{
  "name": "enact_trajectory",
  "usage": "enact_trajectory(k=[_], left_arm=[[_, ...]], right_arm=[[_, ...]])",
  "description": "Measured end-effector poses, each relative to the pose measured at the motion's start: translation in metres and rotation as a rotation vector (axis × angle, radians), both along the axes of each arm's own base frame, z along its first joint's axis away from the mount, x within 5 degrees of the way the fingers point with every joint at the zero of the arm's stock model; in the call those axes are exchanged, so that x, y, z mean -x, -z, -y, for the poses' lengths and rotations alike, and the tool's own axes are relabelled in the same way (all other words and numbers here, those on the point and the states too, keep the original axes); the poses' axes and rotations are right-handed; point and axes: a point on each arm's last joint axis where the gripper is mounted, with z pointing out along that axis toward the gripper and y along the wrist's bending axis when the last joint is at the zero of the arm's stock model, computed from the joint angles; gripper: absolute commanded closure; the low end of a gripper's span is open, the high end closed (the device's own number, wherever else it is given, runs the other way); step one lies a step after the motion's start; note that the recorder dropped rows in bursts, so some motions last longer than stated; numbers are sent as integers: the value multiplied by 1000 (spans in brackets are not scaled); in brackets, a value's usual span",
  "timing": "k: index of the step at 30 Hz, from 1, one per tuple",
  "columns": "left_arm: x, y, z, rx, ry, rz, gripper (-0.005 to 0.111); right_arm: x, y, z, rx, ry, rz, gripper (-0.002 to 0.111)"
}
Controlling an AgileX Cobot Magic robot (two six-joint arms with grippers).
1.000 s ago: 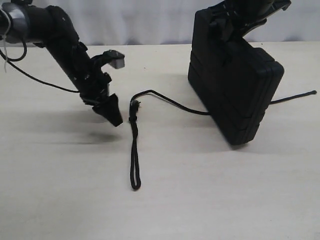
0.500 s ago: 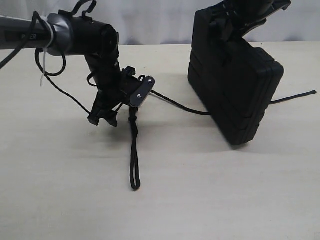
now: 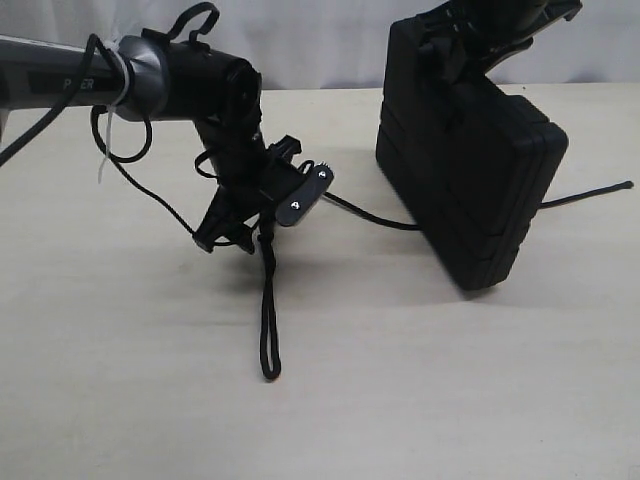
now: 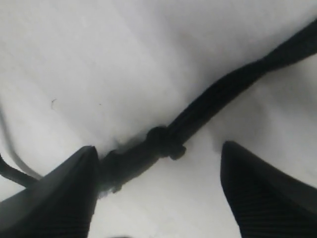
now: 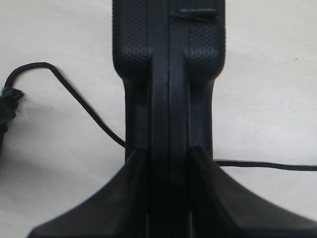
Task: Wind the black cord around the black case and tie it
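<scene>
Stock as we find it: one black case (image 3: 470, 170), stood on edge toward the far right corner of the tabletop (image 3: 420, 400), with the right pincer (image 5: 168, 161) clamped on its upper edge. We list one black cord (image 3: 268, 310), lying flat and passing the foot of the case, one end toward the right edge, looped end toward the front near the middle. We record the left pincer (image 4: 157, 196) spread wide and empty, low over the cord's knot (image 4: 161, 141), one finger either side.

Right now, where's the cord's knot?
In the exterior view it's left of centre on the table, the case well to its right. The left wrist view shows the knot between the open left gripper.
</scene>
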Motion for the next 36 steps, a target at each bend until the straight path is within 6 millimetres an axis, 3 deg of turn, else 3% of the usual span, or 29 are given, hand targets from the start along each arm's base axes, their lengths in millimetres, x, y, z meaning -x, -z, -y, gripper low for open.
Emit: enact_trajectory(k=[6, 8, 14, 21, 29, 32, 36], left_arm=[[-1, 12, -2, -34, 15, -9, 48], [-2, 15, 0, -33, 19, -6, 59], [-1, 18, 2, -19, -35, -23, 107], [4, 17, 8, 82, -293, -127, 107], [17, 13, 26, 267, -555, -360, 107], [16, 1, 33, 355, -617, -370, 107], [1, -30, 33, 489, -732, -203, 107]], right_arm=[[0, 0, 0, 0, 0, 0, 104], [0, 0, 0, 0, 0, 0, 104], [0, 0, 0, 0, 0, 0, 104], [0, 0, 0, 1, -3, 0, 104], [0, 0, 0, 2, -5, 1, 104], [0, 0, 0, 2, -5, 1, 104], [0, 0, 0, 2, -5, 1, 104]])
